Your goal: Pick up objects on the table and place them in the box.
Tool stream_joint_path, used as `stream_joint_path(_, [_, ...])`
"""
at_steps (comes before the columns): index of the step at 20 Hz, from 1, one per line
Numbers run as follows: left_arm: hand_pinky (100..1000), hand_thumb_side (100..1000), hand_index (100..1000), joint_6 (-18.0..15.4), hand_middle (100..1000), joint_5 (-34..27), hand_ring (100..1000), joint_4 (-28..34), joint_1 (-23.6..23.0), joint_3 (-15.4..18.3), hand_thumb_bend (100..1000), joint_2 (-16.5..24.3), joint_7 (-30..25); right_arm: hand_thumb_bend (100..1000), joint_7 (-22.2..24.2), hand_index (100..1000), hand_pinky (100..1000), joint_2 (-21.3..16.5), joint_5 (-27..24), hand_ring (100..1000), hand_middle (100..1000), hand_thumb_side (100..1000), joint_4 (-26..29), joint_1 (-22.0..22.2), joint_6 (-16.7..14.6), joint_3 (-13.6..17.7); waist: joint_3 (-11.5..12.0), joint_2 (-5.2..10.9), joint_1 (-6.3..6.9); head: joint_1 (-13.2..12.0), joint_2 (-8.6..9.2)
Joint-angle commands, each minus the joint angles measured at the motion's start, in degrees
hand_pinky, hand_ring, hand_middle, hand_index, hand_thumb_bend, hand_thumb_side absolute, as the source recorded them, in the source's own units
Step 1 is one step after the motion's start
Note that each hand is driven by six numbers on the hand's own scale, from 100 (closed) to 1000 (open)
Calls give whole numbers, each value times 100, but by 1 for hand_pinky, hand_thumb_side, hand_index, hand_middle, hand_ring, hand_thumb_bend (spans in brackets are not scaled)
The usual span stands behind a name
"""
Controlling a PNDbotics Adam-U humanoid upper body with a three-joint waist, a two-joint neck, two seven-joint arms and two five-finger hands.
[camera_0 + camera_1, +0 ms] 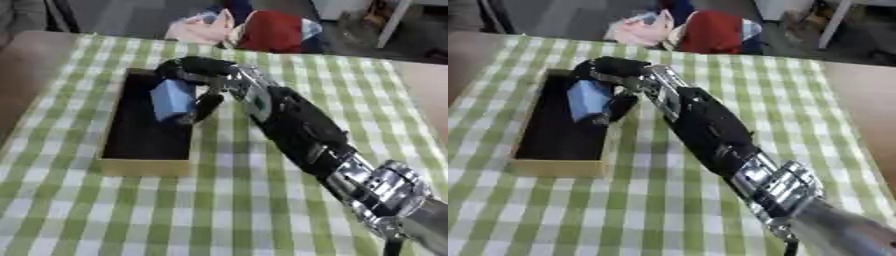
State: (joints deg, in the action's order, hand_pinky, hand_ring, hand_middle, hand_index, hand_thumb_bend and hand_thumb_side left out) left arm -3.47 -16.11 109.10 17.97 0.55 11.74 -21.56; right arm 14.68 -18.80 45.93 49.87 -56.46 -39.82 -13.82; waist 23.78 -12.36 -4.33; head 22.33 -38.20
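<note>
Right hand [203,75] is reaching in from the lower right and hangs over the far end of the box [144,164], its black fingers curled around a blue block [172,99], with the thumb [206,106] pressed on the block's right side. The block has flat faces and sharp edges and looks smooth, in a light blue colour; it sits above the dark inside of the box, near the right wall, and whether it touches the bottom I cannot tell. The forearm is black and matte, and ends toward the lower right in a shiny silver joint [385,187] with ribbed rings. The box is long and rectangular, with pale wooden walls and an almost black floor. It lies on the worktop [227,210], which is covered with a green and white checked cloth, soft and a little wrinkled. Behind the far edge of the worktop there is a red and pink bundle [702,31], like cloth or bags. The right eye view shows more of the brown surface at the right side; the left eye view shows more of the near box wall.
</note>
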Motion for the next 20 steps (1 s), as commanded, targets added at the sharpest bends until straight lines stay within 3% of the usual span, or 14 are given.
stream_joint_path(1, [762,870,697,11,640,-41,661,103,73,-10,100,57,-1,609,-67,906,738,-39,158,983,818,614,7,-99,-147,24,-20,110,60,-1,51])
stream_joint_path(3, [762,869,697,14,640,-45,661,100,70,-9,100,65,1,617,-115,915,758,-46,143,1000,837,661,12,-107,-170,46,-31,124,58,-4,53])
stream_joint_path(9, [761,869,697,13,640,-59,661,89,40,4,100,94,20,639,-96,924,774,-183,-280,1000,846,589,238,-142,-197,49,-120,177,73,-66,38])
stream_joint_path(17, [761,875,696,4,639,25,659,45,-91,79,100,135,72,614,503,914,760,-946,-1648,1000,825,560,1125,34,102,13,-457,229,101,-246,-9])
stream_joint_path(20, [761,875,696,-10,638,73,659,32,-135,107,100,133,94,602,731,907,759,-1188,-1903,1000,819,569,1369,239,223,2,-588,231,133,-313,-24])
